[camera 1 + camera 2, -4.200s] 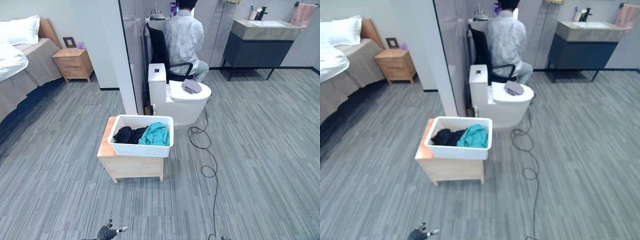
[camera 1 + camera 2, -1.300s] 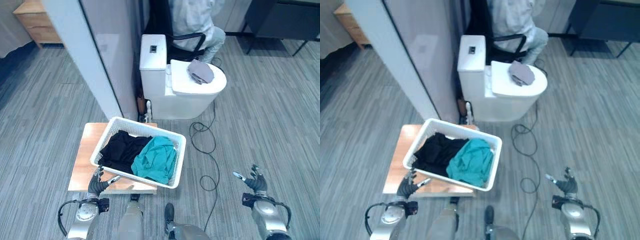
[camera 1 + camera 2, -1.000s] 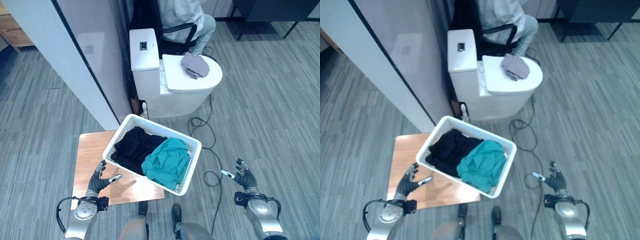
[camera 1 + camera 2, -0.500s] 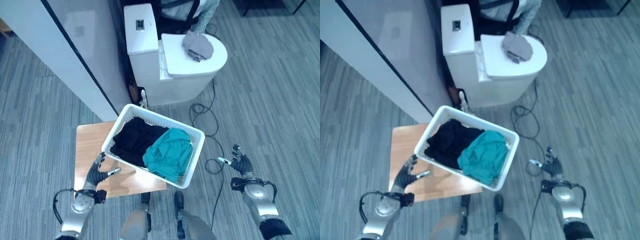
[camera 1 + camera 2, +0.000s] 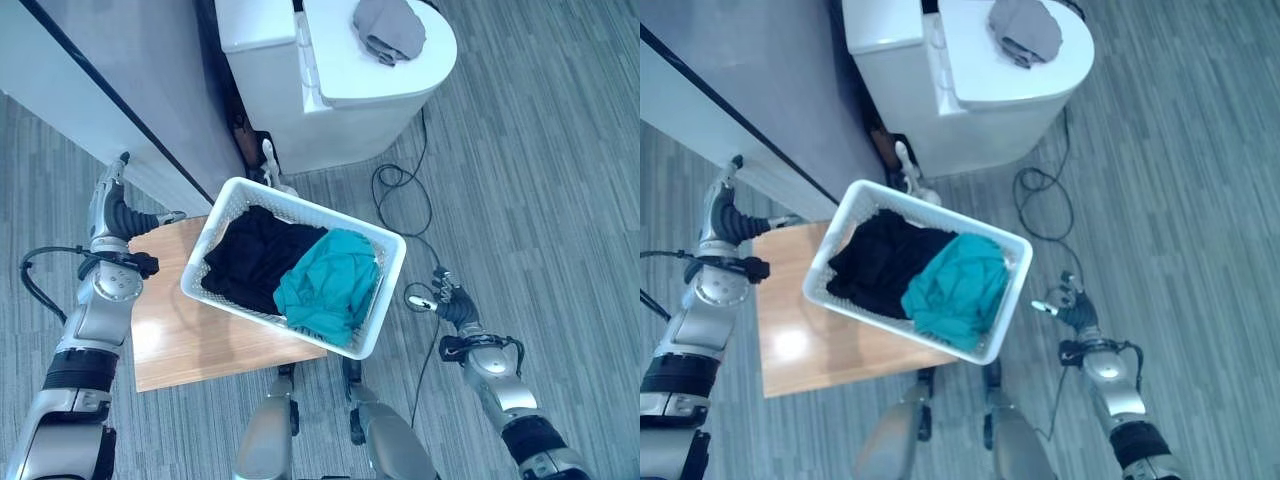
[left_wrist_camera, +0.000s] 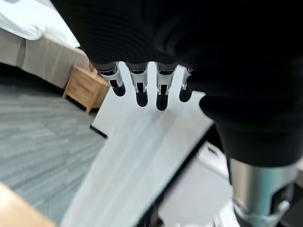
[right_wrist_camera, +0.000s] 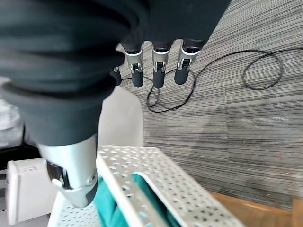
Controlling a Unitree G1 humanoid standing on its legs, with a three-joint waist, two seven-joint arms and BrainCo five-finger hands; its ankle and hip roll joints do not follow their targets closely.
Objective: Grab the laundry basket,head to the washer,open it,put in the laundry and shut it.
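Basket (image 5: 385,300), white perforated plastic, sits skewed on low wooden counter (image 5: 175,335), one corner overhanging counter edge toward R side. Inside: black clothes (image 5: 245,265) on L half, teal garment (image 5: 330,285) on R half, touching each other. Neither hand on basket.

L hand (image 5: 110,215) raised beside counter's far L corner, near grey partition wall (image 5: 120,60); fingers (image 6: 141,92) straight & apart, thumb out toward counter, holding nothing. L wrist view: fingers point at wall, bed (image 6: 28,40) and wooden nightstand (image 6: 87,85) off to the left.

R hand (image 5: 447,303) at about basket height over floor, just beside basket's R end, apart from it; fingers (image 7: 158,71) extended & spread, empty. R wrist view: basket rim (image 7: 156,175) w/ teal cloth below hand, grey plank floor (image 7: 246,123) beyond.

White toilet (image 5: 340,90) behind basket, lid down, grey cloth (image 5: 390,28) bunched on lid. Black cable (image 5: 400,185) coiled on floor between toilet & R hand.
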